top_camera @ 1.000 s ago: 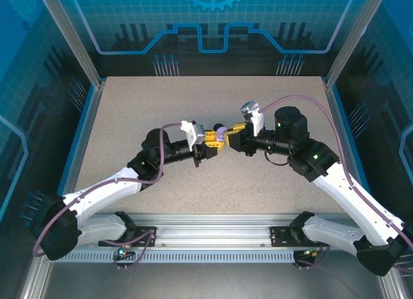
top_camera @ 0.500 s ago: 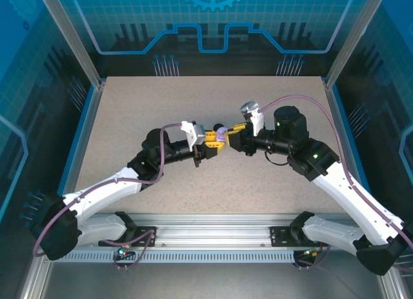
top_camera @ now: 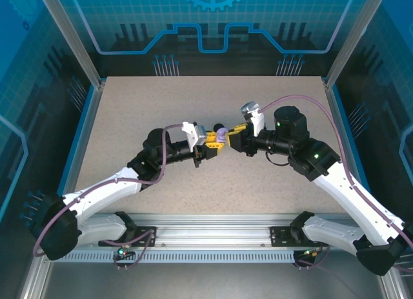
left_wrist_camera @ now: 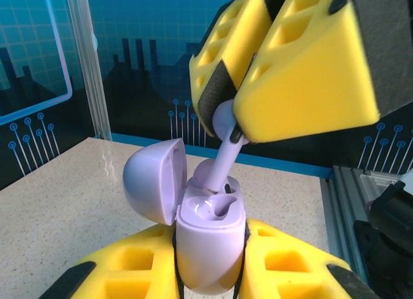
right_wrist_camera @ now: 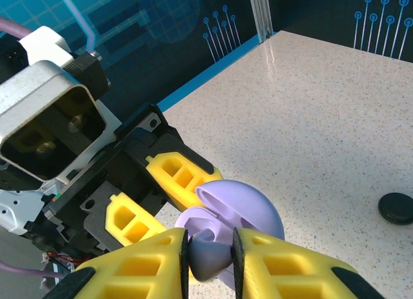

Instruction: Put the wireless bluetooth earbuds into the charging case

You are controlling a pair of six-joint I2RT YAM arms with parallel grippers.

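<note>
My left gripper (left_wrist_camera: 208, 273) is shut on a lavender charging case (left_wrist_camera: 210, 244) held upright above the table, its lid (left_wrist_camera: 151, 179) swung open to the left. A lavender earbud (left_wrist_camera: 226, 154) is pinched by its head in my right gripper (right_wrist_camera: 210, 254), and its stem reaches down into the case's far socket. The near socket (left_wrist_camera: 216, 208) looks hollow. In the right wrist view the earbud (right_wrist_camera: 210, 254) sits between the yellow pads, just in front of the open case (right_wrist_camera: 239, 212). From the top camera both grippers (top_camera: 216, 139) (top_camera: 231, 135) meet at mid-table around the lavender case (top_camera: 221, 135).
A small round black case (right_wrist_camera: 395, 207) lies on the speckled table (right_wrist_camera: 322, 118) at the right of the right wrist view. Blue walls and metal posts (top_camera: 64, 34) fence the table. A rail (top_camera: 213, 221) runs along the near edge.
</note>
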